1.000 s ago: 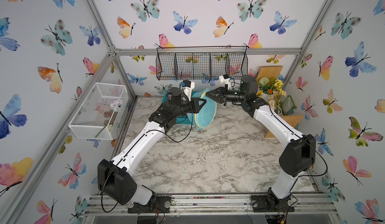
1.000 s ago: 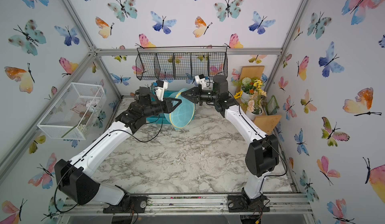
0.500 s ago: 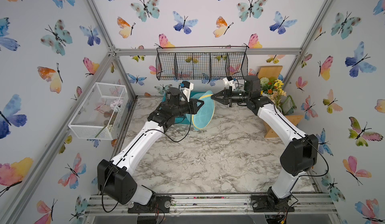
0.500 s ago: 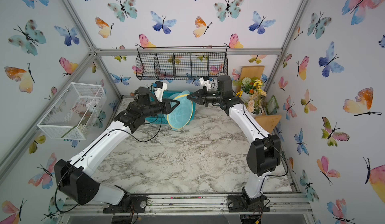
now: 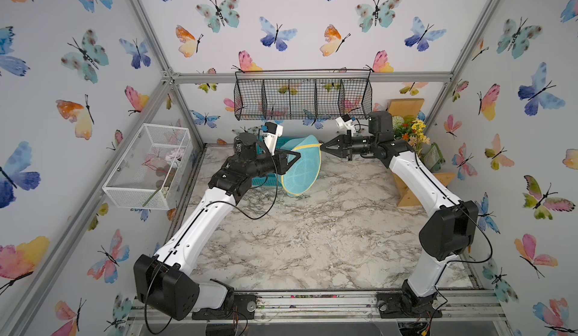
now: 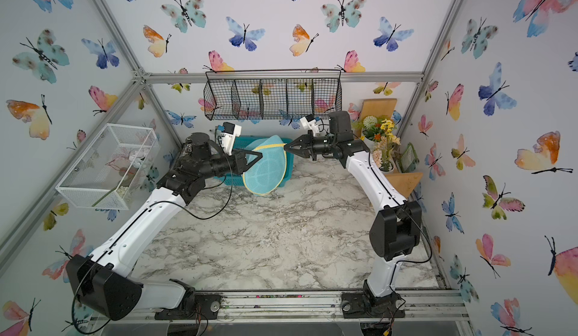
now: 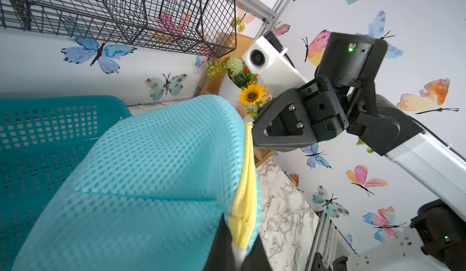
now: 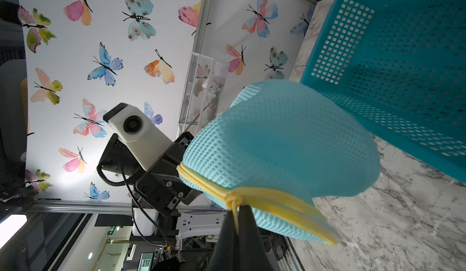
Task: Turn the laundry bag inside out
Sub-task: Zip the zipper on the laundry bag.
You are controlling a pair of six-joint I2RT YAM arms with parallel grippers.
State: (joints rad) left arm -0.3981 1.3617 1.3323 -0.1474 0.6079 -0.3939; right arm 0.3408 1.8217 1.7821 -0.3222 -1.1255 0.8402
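Observation:
The laundry bag [image 5: 301,167] [image 6: 266,170] is light-turquoise mesh with yellow piping. It hangs above the back of the table, stretched between my two grippers. My left gripper [image 5: 298,155] [image 6: 261,155] is shut on the bag's yellow-piped rim [image 7: 245,194], and a white ribbon shows between its fingers in the left wrist view. My right gripper [image 5: 322,146] [image 6: 285,146] is shut on the yellow piping [image 8: 234,199] at the opposite side, pulling that edge into a point. In the wrist views the mesh [image 7: 151,169] [image 8: 277,143] bulges beyond the rim.
A rigid teal plastic basket [image 5: 266,181] [image 6: 289,162] [image 7: 37,143] [image 8: 403,68] stands just behind the bag. A black wire basket [image 5: 303,100] hangs on the back wall and a white wire basket [image 5: 147,165] on the left wall. Flowers [image 5: 413,131] and wooden stands [image 5: 409,193] fill the back right corner.
My right gripper has drawn back to the right with the piping, stretching the bag's upper edge into a point. The left gripper has kept its hold and moved a little to the left.

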